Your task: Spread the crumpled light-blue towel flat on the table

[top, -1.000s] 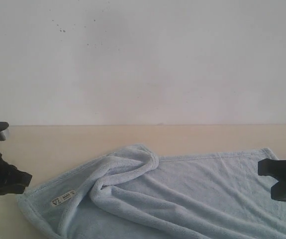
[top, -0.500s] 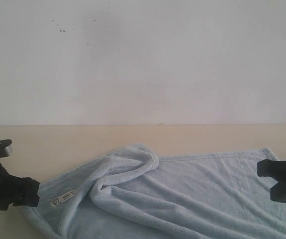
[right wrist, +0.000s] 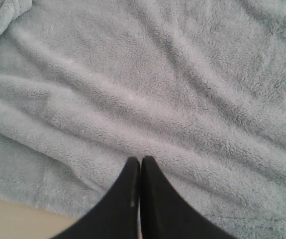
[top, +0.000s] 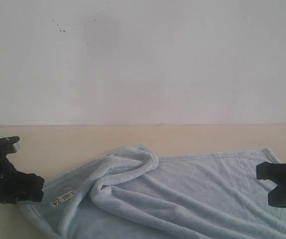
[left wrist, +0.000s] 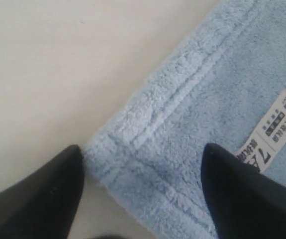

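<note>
Bringing the left gripper [left wrist: 143, 152] nearer to the white label [top: 63, 197] than one second ago, from out over the bare table [top: 58, 144] up to the corner of the towel [top: 192, 194] beside the label. Keeping the right gripper [right wrist: 141, 162] almost where it was, well apart from the label, at the opposite end of the towel.

Holding the left jaws spread and straddling the hemmed corner: one jaw over the table just outside the corner, the other over the cloth just beside the label. Not pinching anything, as far as the left wrist view is showing. Reaching in low over the table, with the left arm coming from the side away from the label.

Pressing the right jaws together, tip against tip, with no gap between them. Pointing them at the fluffy cloth near one edge of the towel; holding them above the cloth, not touching it.

Leaving the towel lying on the table with the label facing up, bunching into thick folds and one rolled ridge just beyond the label, and lying smoother toward the right gripper's end.
</note>
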`<state>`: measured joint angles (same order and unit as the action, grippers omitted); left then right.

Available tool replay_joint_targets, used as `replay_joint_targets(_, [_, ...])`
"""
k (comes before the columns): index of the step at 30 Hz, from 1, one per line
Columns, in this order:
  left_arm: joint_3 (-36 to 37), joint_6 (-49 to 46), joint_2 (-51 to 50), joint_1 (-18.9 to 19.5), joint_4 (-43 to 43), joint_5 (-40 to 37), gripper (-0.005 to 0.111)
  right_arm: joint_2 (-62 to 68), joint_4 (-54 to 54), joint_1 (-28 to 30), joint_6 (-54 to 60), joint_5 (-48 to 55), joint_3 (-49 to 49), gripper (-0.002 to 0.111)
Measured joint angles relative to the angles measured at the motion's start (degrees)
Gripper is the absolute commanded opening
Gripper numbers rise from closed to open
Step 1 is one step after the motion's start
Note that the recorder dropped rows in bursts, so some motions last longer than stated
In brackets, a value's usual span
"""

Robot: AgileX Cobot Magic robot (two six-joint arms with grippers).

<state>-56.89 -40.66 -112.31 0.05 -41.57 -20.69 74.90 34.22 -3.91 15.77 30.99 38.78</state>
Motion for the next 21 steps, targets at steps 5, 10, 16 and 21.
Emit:
replay_joint_targets(5, [-2.33, -0.41, -1.31, 0.0, -0.62, -5.02, 0.004, 0.0, 0.26, 0.0, 0.24, 2.8, 1.94, 0.0])
replay_joint_targets(10, [-3.61, -1.65, -1.61, 0.0, -0.94, -9.23, 0.004, 0.0, 0.48, 0.0, 0.39, 3.44, 2.21, 0.0])
replay_joint_targets(16, [-3.59, -1.78, 2.09, 0.0, -0.94, -12.31, 0.004, 0.0, 0.48, 0.0, 0.39, 3.44, 2.21, 0.0])
replay_joint_targets(21, [-1.52, -0.56, 9.42, 0.0, -0.94, -15.38, 0.004, 0.0, 0.48, 0.0, 0.39, 3.44, 2.21, 0.0])
